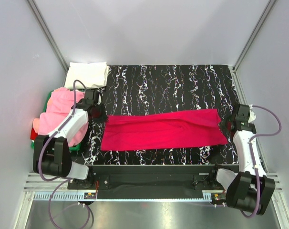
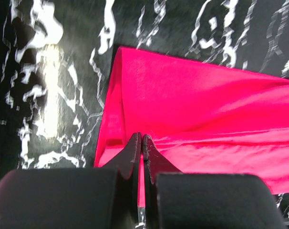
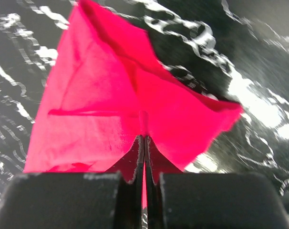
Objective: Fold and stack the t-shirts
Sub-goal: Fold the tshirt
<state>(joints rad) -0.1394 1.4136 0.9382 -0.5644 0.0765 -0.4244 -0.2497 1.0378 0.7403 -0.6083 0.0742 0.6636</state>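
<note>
The crimson-red t-shirt (image 1: 163, 130) lies as a long folded band across the middle of the black marbled table (image 1: 173, 86). My left gripper (image 1: 100, 116) is at the band's far left corner, jaws shut, with red cloth (image 2: 192, 100) at the fingertips (image 2: 141, 139). My right gripper (image 1: 225, 125) is at the band's right end, shut on the cloth (image 3: 101, 95), which creases up from the tips (image 3: 144, 138). A folded white t-shirt (image 1: 88, 74) lies at the table's far left corner. A light pink t-shirt (image 1: 61, 112) is heaped to the left of the table.
The pink shirt rests on a green tray (image 1: 76, 147) beside the left arm. Grey walls with metal rails close in the back and both sides. A black bar (image 1: 154, 169) runs along the table's near edge.
</note>
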